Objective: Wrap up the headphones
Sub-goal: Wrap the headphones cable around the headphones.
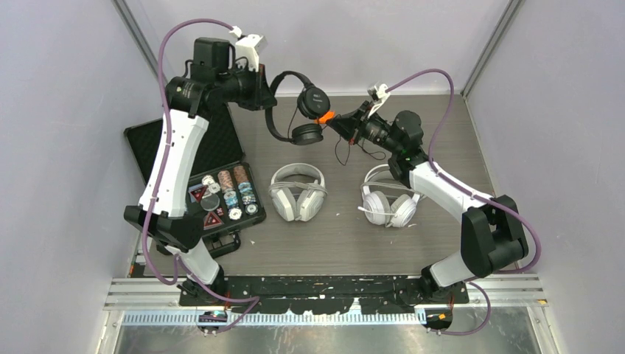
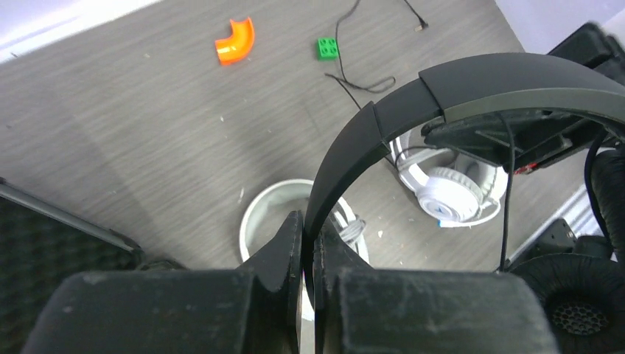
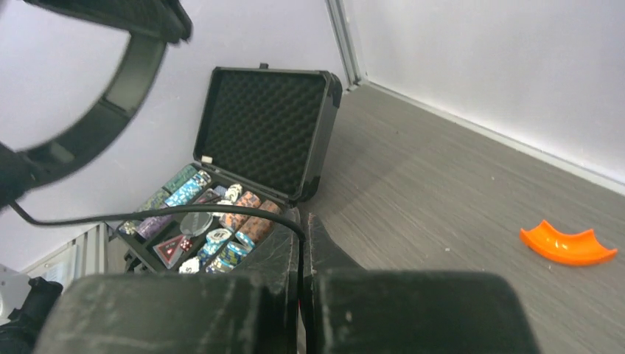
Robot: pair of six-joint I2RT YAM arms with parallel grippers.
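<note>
**Left gripper.** The left gripper (image 2: 308, 230) has its jaws closed flat on the headband of the black headphones (image 1: 312, 102), with no gap showing either side of the band. It holds the set in the air, beyond the far right corner of the open case (image 1: 221, 193). The ear cups hang below the band, clear of the table (image 1: 335, 240).

**Right gripper.** The right gripper (image 3: 302, 225) has its jaws pressed together on the black cable (image 3: 147, 213). The cable enters between the fingertips from the side nearest the case. This gripper sits to the right of the case and close beside the lower ear cup.

**Cable.** The loose end of the cable lies in a slack curve on the table, right of the case. Its plug (image 2: 421, 27) rests on the surface.

**Other headphones.**
- The pale grey headphones (image 1: 297, 193) lie flat on the table just right of the case.
- The white headphones (image 1: 388, 200) lie further right of the case, past the pale grey pair and apart from it.
- The white set's cable is bunched by its ear cups.

**Case.** The lid stands open, showing dark foam lining. The tray holds rows of poker chips (image 1: 234, 193).

**Loose parts.** An orange curved piece (image 2: 236, 40) and a green brick (image 2: 328, 48) rest on the table right of the case, near each other but apart.
</note>
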